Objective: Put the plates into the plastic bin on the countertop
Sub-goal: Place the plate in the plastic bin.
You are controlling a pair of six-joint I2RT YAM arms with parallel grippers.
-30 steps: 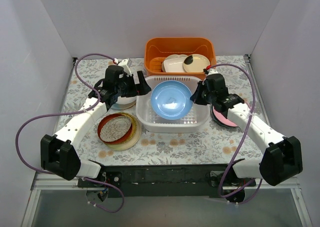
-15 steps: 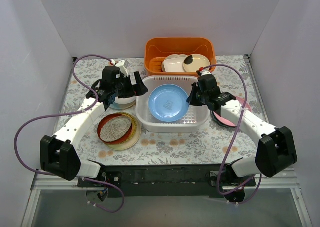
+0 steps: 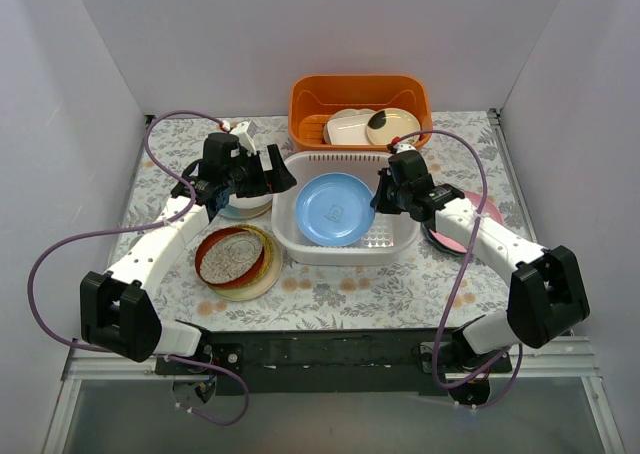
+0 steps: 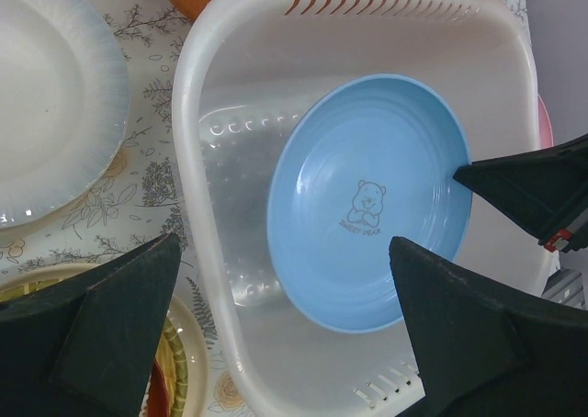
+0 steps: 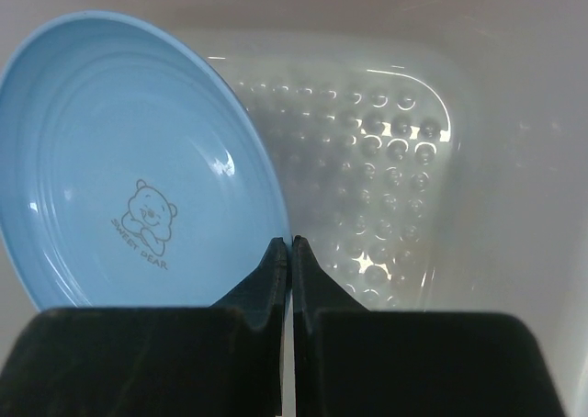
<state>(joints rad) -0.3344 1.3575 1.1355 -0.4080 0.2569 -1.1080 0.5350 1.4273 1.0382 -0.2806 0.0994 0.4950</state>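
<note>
Countertop [image 3: 340,294]: a flat top in pale leaf-and-flower cloth is filling the middle of the top view.
Bin [image 3: 290,242]: a white rectangular plastic tub with a rolled rim and slotted walls is sitting at centre frame.
Plate, place: a round sky-blue plastic plate [image 3: 335,207] is lying inside the bin, tilted, its raised right edge towards the right wall.
Plate, look: glossy, with shallow concentric rings, it is showing a small printed bear and lettering at its centre.
Right pincer [image 5: 290,242]: it is clenching on the plate's right rim, fingertips pressed together over the thin edge.
Left pincer [image 3: 272,169]: released, jaws spread wide, it is hovering over the bin's left side, touching nothing.
Step in hand, as judged: setting the plate down.
Doing it well: lowering the held rim until the plate is resting flat on the dimpled floor, then opening and lifting straight up, so the rim is not snagging.
</note>
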